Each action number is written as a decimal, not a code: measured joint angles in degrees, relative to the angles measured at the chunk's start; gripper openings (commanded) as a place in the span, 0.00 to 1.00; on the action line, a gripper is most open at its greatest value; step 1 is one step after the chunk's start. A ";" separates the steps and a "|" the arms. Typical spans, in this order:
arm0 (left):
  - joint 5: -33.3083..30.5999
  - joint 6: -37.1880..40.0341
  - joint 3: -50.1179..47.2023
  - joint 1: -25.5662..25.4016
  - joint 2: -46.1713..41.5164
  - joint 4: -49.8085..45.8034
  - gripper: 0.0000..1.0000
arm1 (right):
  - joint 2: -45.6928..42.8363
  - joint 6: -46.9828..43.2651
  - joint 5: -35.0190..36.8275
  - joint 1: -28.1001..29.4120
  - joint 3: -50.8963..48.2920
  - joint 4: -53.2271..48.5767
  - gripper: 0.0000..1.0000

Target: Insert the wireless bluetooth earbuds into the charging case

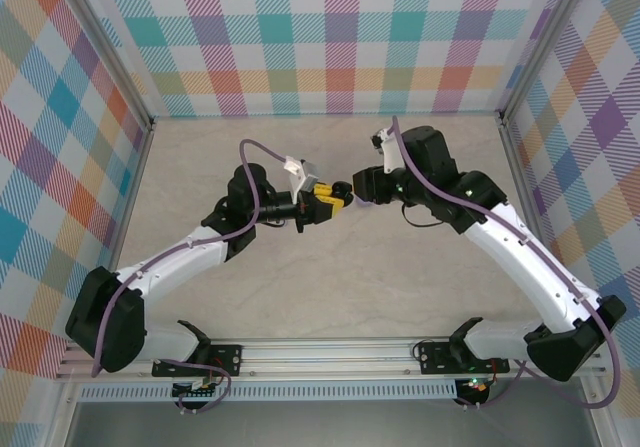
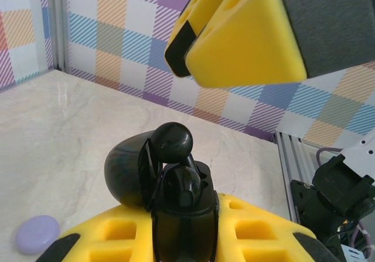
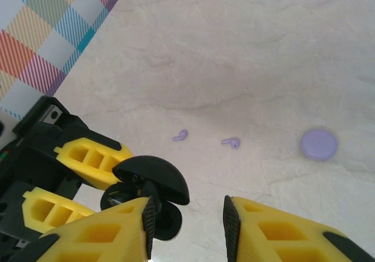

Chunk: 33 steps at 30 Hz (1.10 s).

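My left gripper (image 1: 322, 203) is shut on a black charging case (image 2: 184, 221), held above the table with its lid (image 2: 126, 174) swung open. One black earbud (image 2: 181, 186) sits low in the case. A second black earbud (image 2: 171, 142) stands with its head above the rim. My right gripper (image 3: 187, 215) hovers just beside the case (image 3: 149, 180), jaws apart with nothing between them. Its yellow fingers (image 2: 234, 33) hang over the case in the left wrist view. Two lilac earbuds (image 3: 180, 135) (image 3: 231, 141) lie loose on the table below.
A lilac puck-like case (image 3: 319, 143), shut, lies on the marble table (image 1: 330, 297) to the right of the loose buds. It also appears in the left wrist view as the lilac case (image 2: 37, 234). Checked walls and a metal rail (image 2: 287, 156) bound the table.
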 measured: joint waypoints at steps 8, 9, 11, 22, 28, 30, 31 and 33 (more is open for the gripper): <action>-0.20 2.03 0.04 -0.02 -0.50 -2.14 0.00 | 1.55 -1.86 -1.86 -0.15 2.97 -1.44 0.37; -0.24 2.36 0.04 -0.02 -0.57 -2.43 0.00 | 1.75 -2.08 -2.12 -0.15 3.48 -1.73 0.37; -0.42 2.82 0.04 -0.02 -0.61 -2.47 0.00 | 2.67 -2.64 -2.56 -0.15 5.05 -2.64 0.36; -0.87 3.74 0.52 -0.02 -1.51 -2.91 0.00 | 8.46 -4.31 -5.33 -0.20 9.07 -6.71 0.28; -1.01 4.13 1.01 -0.02 -1.53 -3.89 0.00 | 9.09 -4.52 -7.13 -0.20 10.14 -7.72 0.28; -1.03 4.15 1.11 -0.02 -1.53 -3.89 0.00 | 9.14 -4.52 -7.41 -0.20 10.21 -7.76 0.28; -1.05 4.15 1.11 -0.02 -1.53 -3.96 0.00 | 9.14 -4.55 -7.58 -0.22 10.21 -7.87 0.28; -1.11 4.15 1.11 -0.02 -1.53 -4.22 0.00 | 9.14 -4.55 -7.78 -0.20 10.21 -8.04 0.28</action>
